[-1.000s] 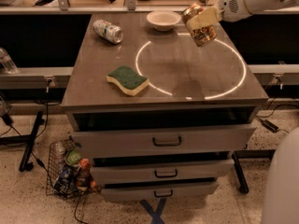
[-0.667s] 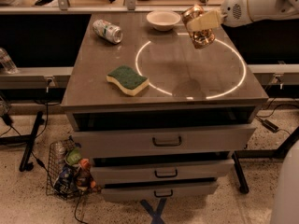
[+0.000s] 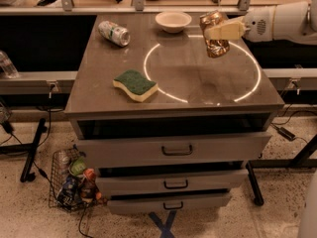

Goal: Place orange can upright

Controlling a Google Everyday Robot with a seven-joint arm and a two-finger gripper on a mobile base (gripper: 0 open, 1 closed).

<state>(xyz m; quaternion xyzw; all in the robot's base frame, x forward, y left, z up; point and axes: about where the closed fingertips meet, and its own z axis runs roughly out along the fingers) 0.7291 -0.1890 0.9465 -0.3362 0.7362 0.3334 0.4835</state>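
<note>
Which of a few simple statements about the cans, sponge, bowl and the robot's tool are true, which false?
1. The tool grips the orange can over the table, far right as pictured. True.
2. The green-and-white can stands upright. False: it lies on its side, far left.
3. The sponge sits in the bowl. False: it lies on the table, near left.
4. The bowl sits near the table's far edge. True.

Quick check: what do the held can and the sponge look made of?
The orange can, held by the gripper above the table: thin shiny metal, dented and glinting. The sponge: probably soft yellow foam with a matte green scrub top.
</note>
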